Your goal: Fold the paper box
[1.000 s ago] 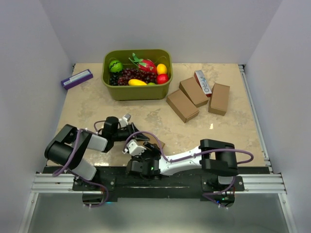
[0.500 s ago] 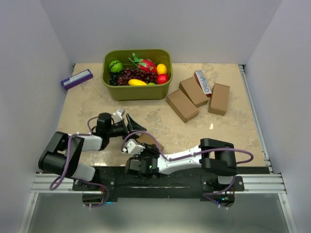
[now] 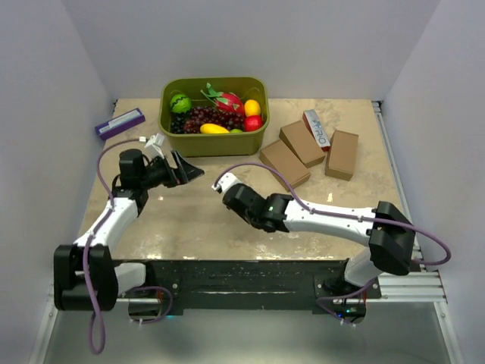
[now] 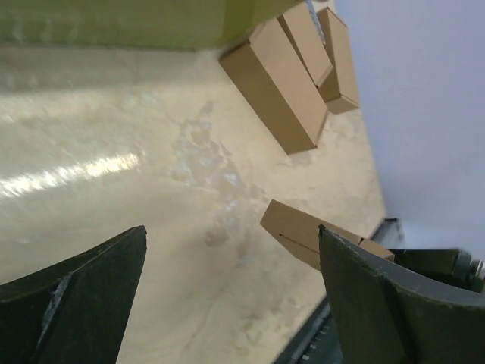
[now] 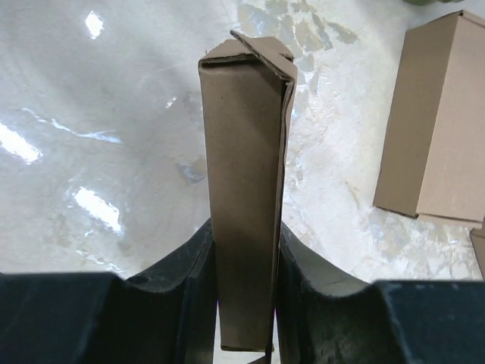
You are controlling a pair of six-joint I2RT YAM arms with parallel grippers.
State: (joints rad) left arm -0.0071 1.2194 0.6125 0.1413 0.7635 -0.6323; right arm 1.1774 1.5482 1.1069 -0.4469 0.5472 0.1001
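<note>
Bright, even overhead light; glare patches on table (image 4: 76,178); soft shadows.

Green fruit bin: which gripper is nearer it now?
Left. The left gripper hangs open just in front of the green fruit bin; the right gripper, holding the paper box, is farther off, mid-table.

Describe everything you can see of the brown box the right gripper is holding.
The paper box is a slim, rectangular carton of plain, unprinted brown cardboard. It sticks out lengthwise from between the right gripper, whose fingers press its two long sides. At its far end small flaps stand loose, not tucked flat, and one long edge gapes slightly. Nothing else visibly touches it.
</note>
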